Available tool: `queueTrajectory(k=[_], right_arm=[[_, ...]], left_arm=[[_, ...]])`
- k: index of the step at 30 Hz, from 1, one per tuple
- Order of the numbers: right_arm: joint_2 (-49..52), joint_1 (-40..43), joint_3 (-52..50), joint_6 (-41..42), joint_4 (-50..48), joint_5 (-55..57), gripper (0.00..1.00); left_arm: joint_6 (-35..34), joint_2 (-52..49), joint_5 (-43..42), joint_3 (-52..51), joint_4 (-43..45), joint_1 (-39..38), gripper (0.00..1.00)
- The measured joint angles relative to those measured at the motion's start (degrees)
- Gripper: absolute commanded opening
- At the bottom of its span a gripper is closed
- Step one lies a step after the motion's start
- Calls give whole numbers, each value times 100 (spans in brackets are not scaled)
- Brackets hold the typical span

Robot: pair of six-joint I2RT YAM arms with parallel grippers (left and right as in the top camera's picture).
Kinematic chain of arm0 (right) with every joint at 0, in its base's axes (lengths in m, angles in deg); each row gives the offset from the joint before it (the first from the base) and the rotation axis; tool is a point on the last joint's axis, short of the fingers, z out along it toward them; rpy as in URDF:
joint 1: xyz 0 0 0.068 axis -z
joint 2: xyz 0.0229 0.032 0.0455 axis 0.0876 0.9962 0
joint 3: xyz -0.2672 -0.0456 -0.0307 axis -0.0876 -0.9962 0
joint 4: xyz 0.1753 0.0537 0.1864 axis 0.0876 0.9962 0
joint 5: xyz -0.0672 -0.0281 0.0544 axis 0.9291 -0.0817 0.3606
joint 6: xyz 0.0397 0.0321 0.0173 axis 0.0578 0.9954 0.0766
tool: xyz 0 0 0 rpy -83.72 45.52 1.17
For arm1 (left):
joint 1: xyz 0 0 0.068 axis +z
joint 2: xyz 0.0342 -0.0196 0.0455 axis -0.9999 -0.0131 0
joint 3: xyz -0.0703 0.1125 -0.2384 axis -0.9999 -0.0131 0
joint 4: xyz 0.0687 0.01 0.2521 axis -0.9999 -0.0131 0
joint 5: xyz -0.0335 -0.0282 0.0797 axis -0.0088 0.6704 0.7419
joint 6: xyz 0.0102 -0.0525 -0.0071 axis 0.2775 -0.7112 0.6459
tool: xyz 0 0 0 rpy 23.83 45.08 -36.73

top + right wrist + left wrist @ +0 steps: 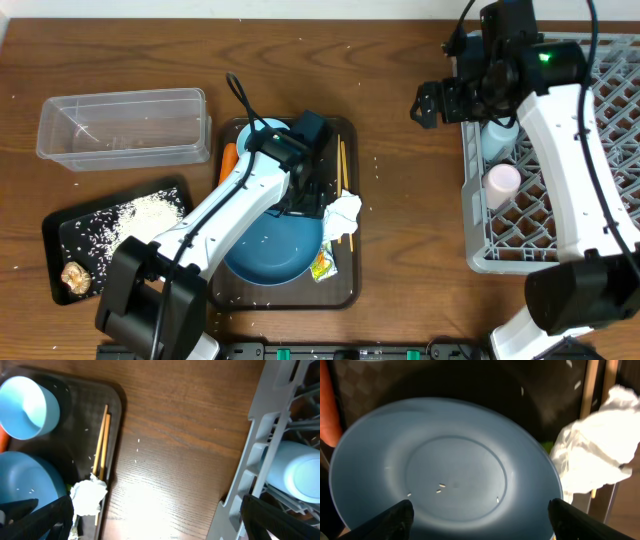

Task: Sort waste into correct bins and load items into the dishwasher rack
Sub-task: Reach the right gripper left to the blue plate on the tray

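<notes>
The left jaws stand wide apart and empty, low over the large blue plate (275, 250) on the brown serving tray (345, 290) at the centre of the desk (400, 220). The crumpled napkin (344, 214) touches the plate's right rim. The right jaws stand wide apart and empty over bare desk, just beside the left wall of the rack (500, 263). The pink cup (502, 180) sits in the rack.

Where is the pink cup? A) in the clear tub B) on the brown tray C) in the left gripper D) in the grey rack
D: the pink cup stands inside the grey rack, beside the light-blue cup.
</notes>
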Motion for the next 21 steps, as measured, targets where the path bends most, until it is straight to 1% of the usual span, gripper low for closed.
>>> queueTrajectory(k=[3, 10, 21], right_arm=[[116, -70, -2, 0, -22, -24, 99], [354, -555, -31, -2, -192, -157, 99], [706, -1049, -61, 0, -402, -221, 99]], left_arm=[[-87, 0, 46, 0, 26, 0, 86], [-365, 0, 223, -2, 160, 79, 87], [-551, 0, 275, -2, 315, 584, 86]])
